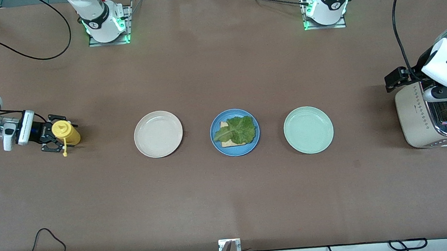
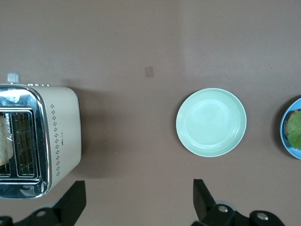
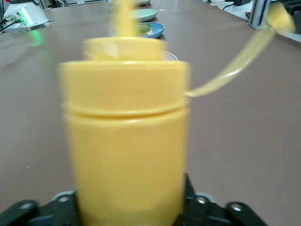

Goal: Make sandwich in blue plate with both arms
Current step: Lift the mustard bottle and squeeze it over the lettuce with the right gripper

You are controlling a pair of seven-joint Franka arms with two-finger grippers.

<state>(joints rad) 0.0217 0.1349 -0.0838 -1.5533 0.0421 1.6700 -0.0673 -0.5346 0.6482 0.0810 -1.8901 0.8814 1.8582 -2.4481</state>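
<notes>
Matt blue plate (image 1: 236, 147) — glossy chrome-topped toaster (image 1: 428, 122), matt brown table (image 1: 230, 198).

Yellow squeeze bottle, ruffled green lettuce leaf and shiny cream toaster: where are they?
Yellow squeeze bottle (image 1: 66, 133), front view, on its cap.
Ruffled green lettuce leaf (image 1: 237, 130), front view, middle of the leaf.
Shiny cream toaster (image 2: 61, 127), left wrist view, on its cream side wall.

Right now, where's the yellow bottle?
Front view: the yellow bottle stands on the table at the right arm's end, between the right gripper's jaws, beside the white plate.
</notes>
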